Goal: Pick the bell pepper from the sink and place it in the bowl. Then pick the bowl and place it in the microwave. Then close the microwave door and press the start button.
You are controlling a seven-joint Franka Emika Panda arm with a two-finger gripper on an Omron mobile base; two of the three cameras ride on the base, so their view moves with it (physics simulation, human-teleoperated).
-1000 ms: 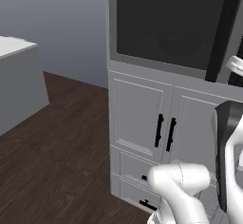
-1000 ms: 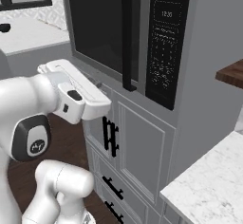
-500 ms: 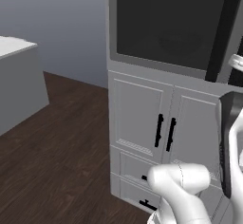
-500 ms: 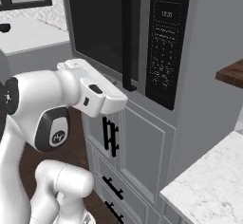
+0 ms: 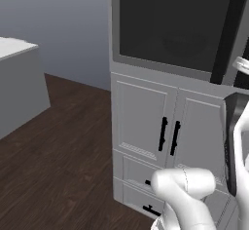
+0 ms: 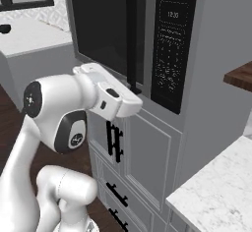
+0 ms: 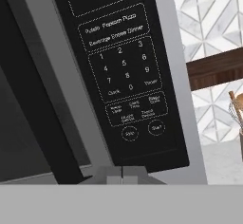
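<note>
Up close, hand view's keypad buttons legible, shut empty pincer (image 7: 122, 174) below microwave (image 7: 123, 76).

arm: i see its wrist swung right across the right base view, from beside the microwave door (image 6: 106, 34) to under the door handle (image 6: 132, 34). elbow joint raised. gripper (image 7: 122, 173): now aimed at the control strip (image 6: 170, 54).
</note>
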